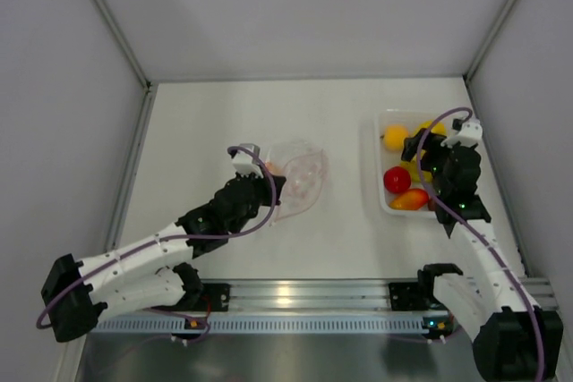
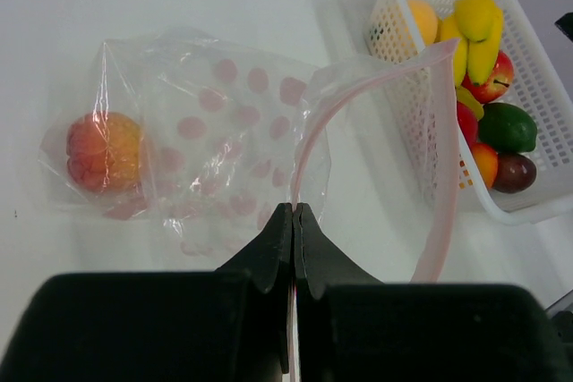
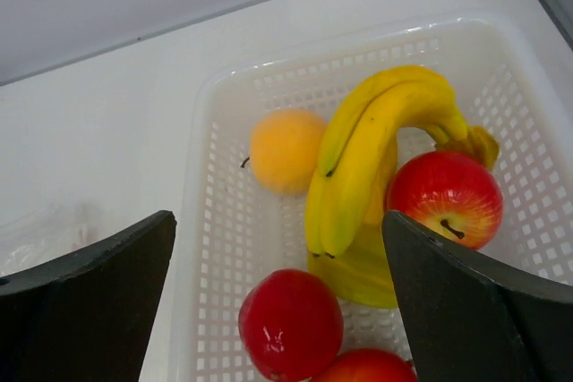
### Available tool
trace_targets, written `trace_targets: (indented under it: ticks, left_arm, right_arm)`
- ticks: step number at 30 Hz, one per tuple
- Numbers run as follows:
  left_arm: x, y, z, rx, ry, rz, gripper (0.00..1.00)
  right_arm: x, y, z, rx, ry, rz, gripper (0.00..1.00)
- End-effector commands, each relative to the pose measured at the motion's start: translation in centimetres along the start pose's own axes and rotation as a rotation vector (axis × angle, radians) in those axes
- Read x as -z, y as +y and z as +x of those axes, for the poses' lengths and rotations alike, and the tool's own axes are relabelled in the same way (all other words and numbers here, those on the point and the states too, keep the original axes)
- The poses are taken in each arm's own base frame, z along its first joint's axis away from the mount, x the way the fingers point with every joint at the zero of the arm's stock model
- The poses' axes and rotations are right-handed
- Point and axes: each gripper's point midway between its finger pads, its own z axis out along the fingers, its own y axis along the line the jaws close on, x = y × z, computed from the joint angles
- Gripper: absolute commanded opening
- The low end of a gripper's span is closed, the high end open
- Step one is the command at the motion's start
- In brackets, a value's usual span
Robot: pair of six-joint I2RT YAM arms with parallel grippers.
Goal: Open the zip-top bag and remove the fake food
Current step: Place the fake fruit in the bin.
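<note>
left jaws: clamped on bag [image 2: 224, 131] mouth | right jaws: apart over basket [image 3: 219, 221] | peach [image 2: 105, 150]: bag's closed end, left arm nearer

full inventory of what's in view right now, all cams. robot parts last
clear zip-top bag with pink dots and pink zip strip: 1, clear/pink, on table left of centre, mouth gaping
peach-coloured plastic fruit: 1, orange-pink, inside bag
white perforated plastic basket: 1, white, right side of table
yellow plastic bananas: 1 bunch, yellow, in basket
red plastic apple: 1, red, in basket
red plastic tomato: 1, red, in basket
orange round plastic fruit: 1, orange, in basket
green plastic fruit: 1, green, in basket
dark purple plastic piece: 1, purple, in basket
white table: 1, white
left gripper: black, shut on bag's zip strip
right gripper: black, open above basket
</note>
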Motion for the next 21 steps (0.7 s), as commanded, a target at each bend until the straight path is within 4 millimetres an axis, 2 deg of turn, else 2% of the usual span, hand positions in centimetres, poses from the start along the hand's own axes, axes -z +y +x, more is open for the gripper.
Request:
trace_targets:
  ticks: [1,4,7,8,9,10,11,13,16,17,19,20,21]
  left_arm:
    - [0.2,-1.6,-2.1,0.003,-0.025,0.036,0.0]
    - [0.1,-1.6,-2.2,0.001,-0.021,0.032,0.0]
    - [0.0,-2.2,-2.4,0.004,-0.018,0.052,0.0]
    - [-0.1,-2.5,-2.2,-0.002,-0.004,0.064,0.0]
    - [-0.1,-2.9,-2.4,-0.003,-0.005,0.075,0.0]
    - [-0.2,-3.1,-2.5,-0.004,-0.002,0.082,0.0]
    - [-0.3,-3.3,-2.4,-0.009,0.003,0.083,0.0]
    - [-0.5,-3.7,-2.8,-0.008,0.0,0.091,0.0]
    - [-0.7,-4.0,-3.2,-0.006,-0.004,0.087,0.0]
    - [-0.9,-4.0,-3.2,-0.003,-0.002,0.082,0.0]
    - [-1.1,-4.4,-3.6,0.019,-0.012,0.079,0.0]
    - [-1.4,-4.5,-3.5,0.024,-0.006,0.076,0.0]
    - [-1.4,-4.8,-3.9,0.044,-0.013,0.076,0.0]
  right_arm:
    - [1.7,0.1,-4.2,-0.036,-0.059,0.033,0.99]
    - [2.4,1.0,-4.1,-0.035,0.032,0.006,0.99]
    - [3.1,3.2,-3.4,-0.045,0.127,-0.102,0.99]
    - [3.8,5.3,-2.8,-0.059,0.168,-0.224,0.99]
    - [4.3,6.5,-1.8,-0.07,0.192,-0.302,0.99]
    - [5.0,8.3,-3.6,-0.091,0.111,-0.401,0.99]
    - [6.0,10.1,-3.4,-0.171,0.139,-0.499,0.99]
    - [6.7,11.4,-3.0,-0.23,0.181,-0.57,0.97]
    - [7.6,13.5,-2.9,-0.302,0.233,-0.605,0.8]
    - [8.0,14.3,-2.2,-0.313,0.269,-0.586,0.76]
    - [9.1,15.6,-2.9,-0.298,0.253,-0.588,0.68]
    - [9.9,16.6,-2.3,-0.293,0.278,-0.582,0.62]
    - [10.8,17.5,-3.0,-0.286,0.271,-0.605,0.58]
